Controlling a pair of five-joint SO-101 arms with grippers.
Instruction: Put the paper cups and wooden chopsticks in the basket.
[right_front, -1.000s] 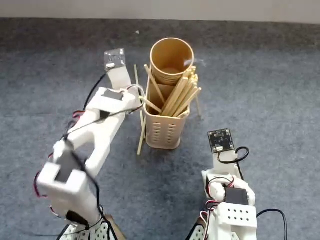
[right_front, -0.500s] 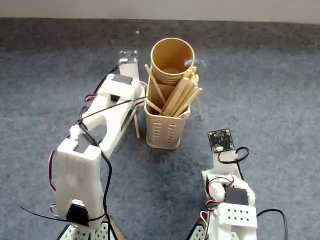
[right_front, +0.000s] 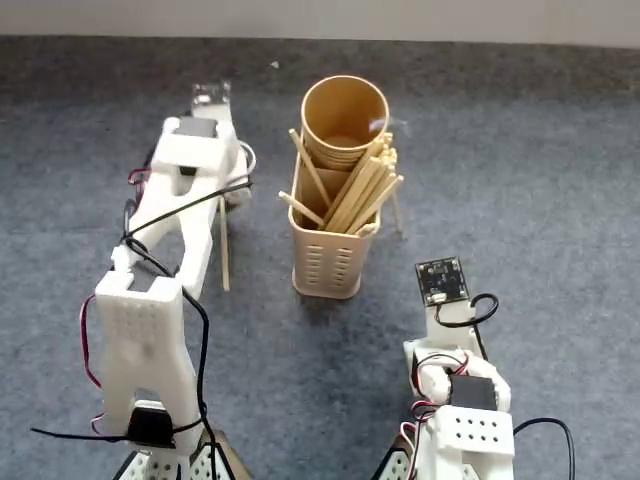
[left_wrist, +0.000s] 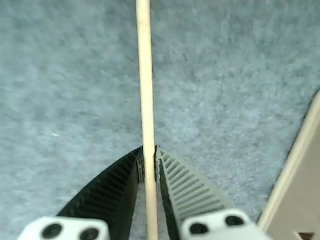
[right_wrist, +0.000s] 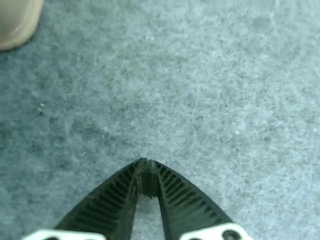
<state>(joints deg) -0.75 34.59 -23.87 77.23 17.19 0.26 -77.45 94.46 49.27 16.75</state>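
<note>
With your left gripper (left_wrist: 148, 167) clamped on one wooden chopstick (left_wrist: 144, 75), held apart beside the basket (right_front: 325, 270), you needed to lift it above the rim and tip it in end-first.

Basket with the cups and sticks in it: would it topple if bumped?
Probably tippy: the basket is tall and narrow, and the paper cups and chopsticks rise above its rim. On the fuzzy mat it likely grips rather than slides.
</note>
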